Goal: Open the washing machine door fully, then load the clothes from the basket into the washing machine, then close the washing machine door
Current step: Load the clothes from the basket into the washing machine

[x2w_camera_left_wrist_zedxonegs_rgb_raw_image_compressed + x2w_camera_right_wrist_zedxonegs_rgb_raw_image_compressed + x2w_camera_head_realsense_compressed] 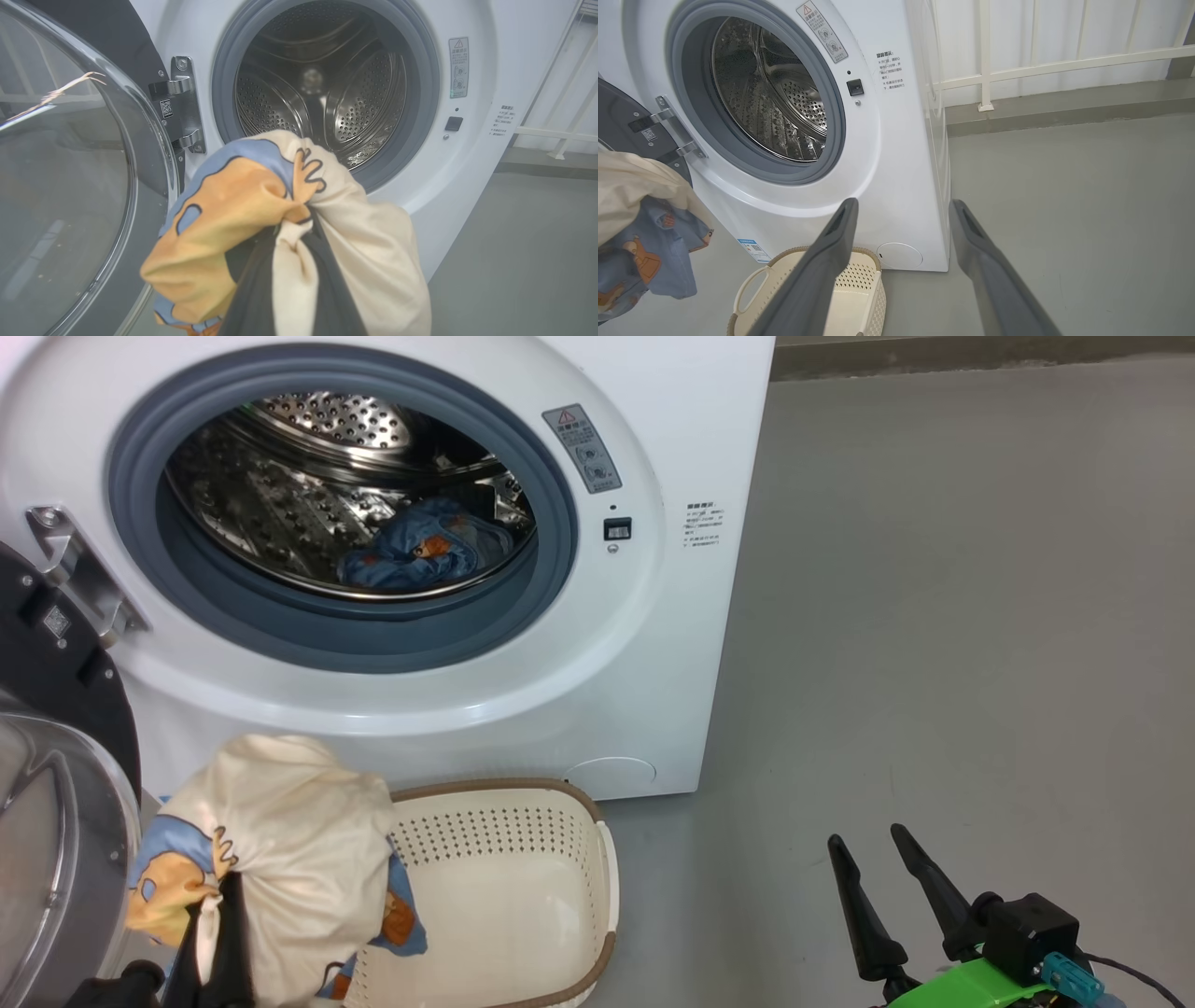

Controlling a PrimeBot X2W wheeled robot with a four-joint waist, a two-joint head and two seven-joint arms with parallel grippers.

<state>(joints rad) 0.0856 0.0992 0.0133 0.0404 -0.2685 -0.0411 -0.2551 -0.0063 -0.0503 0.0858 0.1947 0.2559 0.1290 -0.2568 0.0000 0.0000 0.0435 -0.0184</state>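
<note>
- While the left gripper [213, 919] clamps shut on the cream-and-blue clothes bundle [280, 840], it hangs just above the basket [523, 790], below the drum [308, 495] opening of the washing machine [653, 663].
- Soft, light and floppy, the bundle will probably drape and could snag on the rubber ring [373, 639]; its bunched middle seems the surest hold.
- Right gripper [866, 835] stands open over the floor [934, 616], holding nothing.

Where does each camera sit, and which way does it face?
Head view: on the head, looking forward and down at the washing machine and basket; left tool and right tool below.
Left wrist view: on that wrist, facing the drum; its fingers shut on the clothes.
Right wrist view: on that wrist, facing the machine's front; its fingers spread open.
Head and right wrist views share the basket.
</note>
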